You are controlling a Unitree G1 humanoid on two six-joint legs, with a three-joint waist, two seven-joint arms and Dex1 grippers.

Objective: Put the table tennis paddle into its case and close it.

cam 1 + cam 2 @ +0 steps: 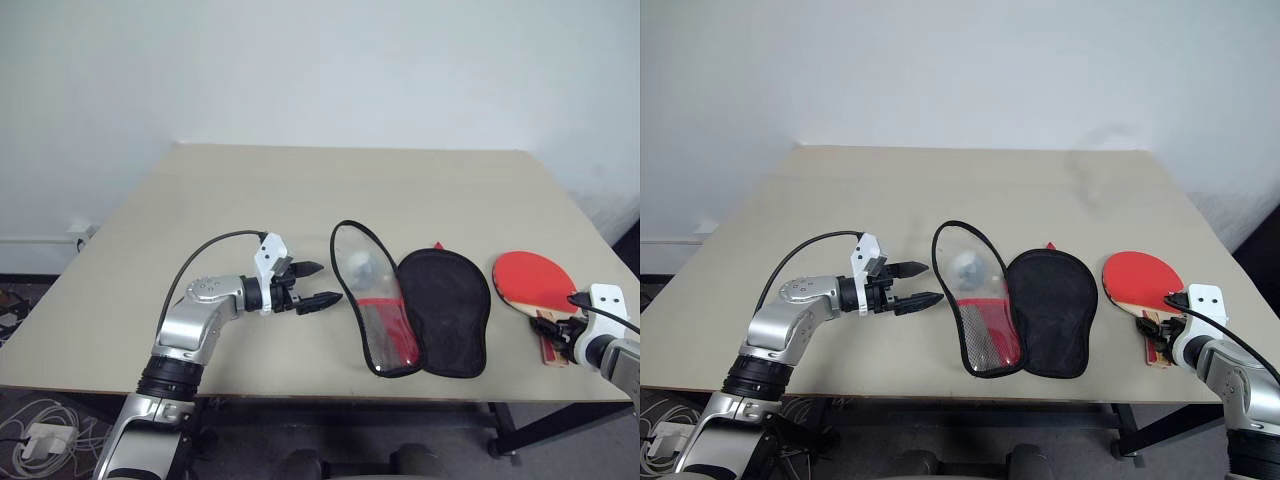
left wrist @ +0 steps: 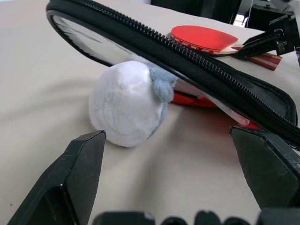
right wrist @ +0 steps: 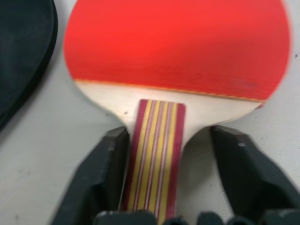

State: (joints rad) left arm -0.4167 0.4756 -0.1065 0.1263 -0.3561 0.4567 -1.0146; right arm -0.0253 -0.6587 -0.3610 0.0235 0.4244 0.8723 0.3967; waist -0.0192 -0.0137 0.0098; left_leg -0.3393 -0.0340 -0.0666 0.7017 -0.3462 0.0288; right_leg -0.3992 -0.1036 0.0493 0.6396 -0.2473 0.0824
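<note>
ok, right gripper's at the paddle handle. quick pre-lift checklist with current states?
1. Handle between the fingers: ok. The right gripper straddles the handle of the table tennis paddle, one finger on each side.
2. Firm grip: not ok. A gap shows between handle and one finger.
3. Case open: ok. The case lies unzipped on the table, its clear side folded out beside the black side.
4. Case empty: cannot tell. A small white fuzzy ball sits at the clear flap; in the left wrist view it seems to lie under it.
5. Left gripper free: ok. Open, holding nothing, just left of the case.
</note>
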